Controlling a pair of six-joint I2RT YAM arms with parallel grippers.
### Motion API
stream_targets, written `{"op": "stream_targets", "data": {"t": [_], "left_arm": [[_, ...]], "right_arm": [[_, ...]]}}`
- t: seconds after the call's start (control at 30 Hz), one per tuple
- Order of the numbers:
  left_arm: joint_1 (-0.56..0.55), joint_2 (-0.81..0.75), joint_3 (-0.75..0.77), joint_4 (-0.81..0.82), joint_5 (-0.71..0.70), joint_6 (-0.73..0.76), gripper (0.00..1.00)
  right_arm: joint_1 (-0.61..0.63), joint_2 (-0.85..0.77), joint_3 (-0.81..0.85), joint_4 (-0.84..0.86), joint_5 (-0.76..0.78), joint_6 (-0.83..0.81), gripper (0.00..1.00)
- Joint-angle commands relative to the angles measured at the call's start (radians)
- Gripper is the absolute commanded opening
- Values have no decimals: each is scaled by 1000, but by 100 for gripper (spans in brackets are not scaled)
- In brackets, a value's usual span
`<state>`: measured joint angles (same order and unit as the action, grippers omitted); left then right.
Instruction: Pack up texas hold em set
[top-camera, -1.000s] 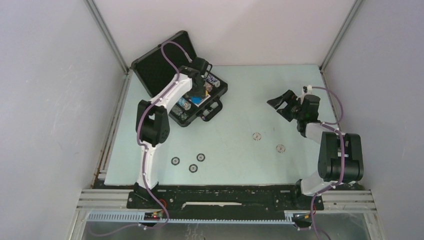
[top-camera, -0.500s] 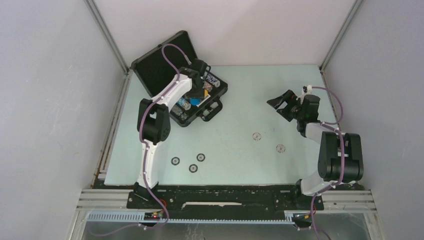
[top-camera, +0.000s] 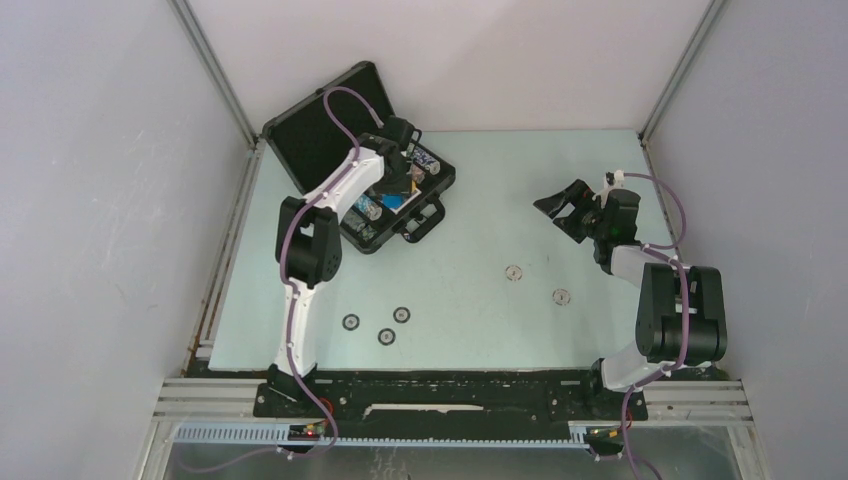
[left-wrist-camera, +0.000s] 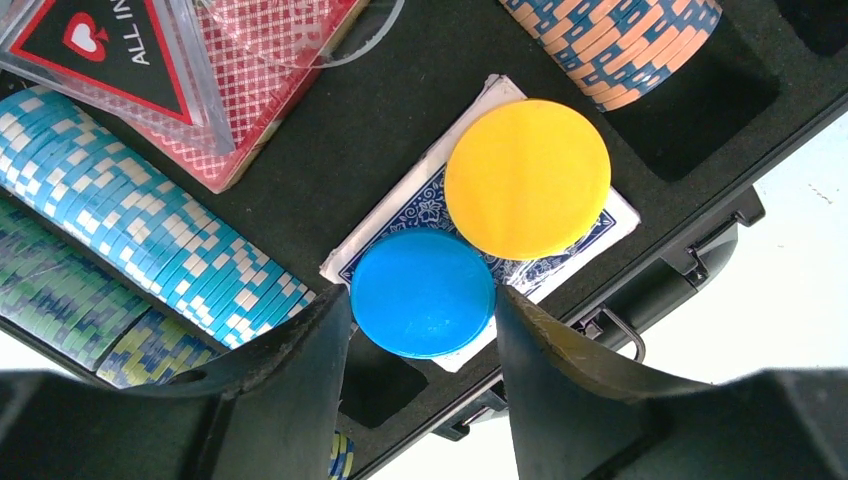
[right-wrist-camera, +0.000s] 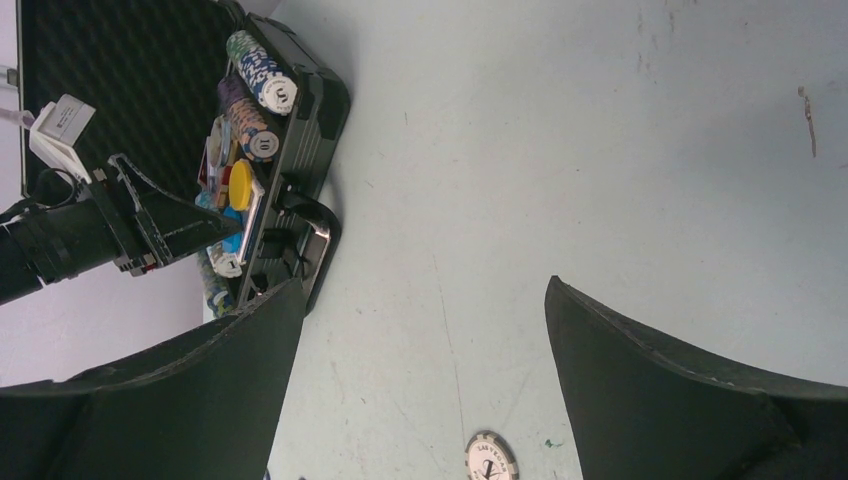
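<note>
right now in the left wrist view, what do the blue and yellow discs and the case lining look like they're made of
Blue disc: probably moulded plastic with a matte finish, going by the uniform colour and the smooth, unprinted face.
Yellow disc: likely the same plastic, evenly coloured with a soft sheen.
Case lining: looks like black foam, dull and finely grained, with recesses cut into it.

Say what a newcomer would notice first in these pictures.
An open black case sits at the far left corner of the table, packed with patterned chip rows. Inside it, a yellow disc and a blue disc lie on a blue-backed deck, the left end effector straddling the blue one. Five loose chips lie on the table outside it.
</note>
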<state>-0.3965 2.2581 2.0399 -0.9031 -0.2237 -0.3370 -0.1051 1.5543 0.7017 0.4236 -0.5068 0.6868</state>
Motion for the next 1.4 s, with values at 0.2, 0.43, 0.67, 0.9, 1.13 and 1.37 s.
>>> {"op": "stream_targets", "data": {"t": [0.2,0.43,0.67,0.9,1.13,1.37], "left_arm": [[-2,-78,33,16,16,32,72],[-39,-212,25,-41,0,51,84],[-197,-525,-78,-88,47,111,91],[-404,-758,-219,-46,5,145,91],[-557,-898,-378,43,2,149,94],[-589,-909,-400,56,-7,153,95]], "right_arm": [[0,18,17,21,-19,-6,99],[45,9,64,-78,6,-87,100],[232,-106,160,-351,162,-255,100],[402,-229,115,-460,29,-185,100],[429,-370,100,-928,406,-44,100],[325,-451,159,-1283,711,78,100]]}}
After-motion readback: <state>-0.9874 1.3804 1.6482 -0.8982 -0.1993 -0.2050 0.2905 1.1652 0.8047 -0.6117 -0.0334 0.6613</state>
